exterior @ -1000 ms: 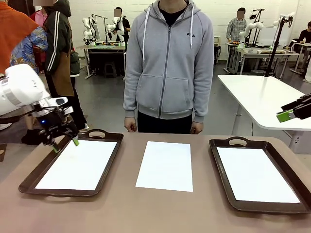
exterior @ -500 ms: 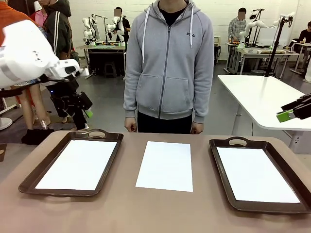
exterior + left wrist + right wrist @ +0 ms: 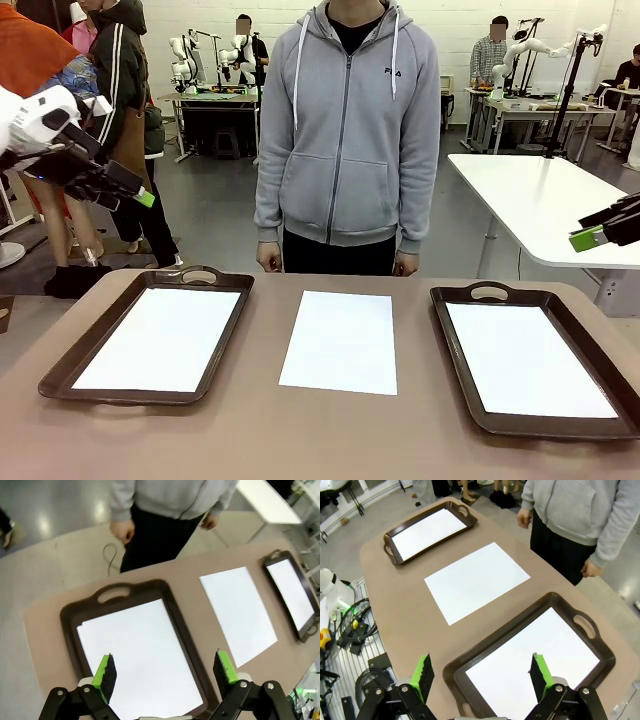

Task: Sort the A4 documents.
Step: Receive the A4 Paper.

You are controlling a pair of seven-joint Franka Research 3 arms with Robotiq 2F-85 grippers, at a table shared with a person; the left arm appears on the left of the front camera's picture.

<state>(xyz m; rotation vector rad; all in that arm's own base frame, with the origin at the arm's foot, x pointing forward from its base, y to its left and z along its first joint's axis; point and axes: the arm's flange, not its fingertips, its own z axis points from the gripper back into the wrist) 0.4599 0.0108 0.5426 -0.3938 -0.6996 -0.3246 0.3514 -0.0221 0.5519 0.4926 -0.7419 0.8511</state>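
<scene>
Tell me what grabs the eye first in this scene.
Three white sheets in a row across the brown table: one in the left tray, one bare sheet in the middle, one in the right tray. A person in a grey hoodie stands at the far edge, arms down. The left hand hangs open above the left tray's far corner, and the right hand pokes in at the right edge, also open and empty.
</scene>
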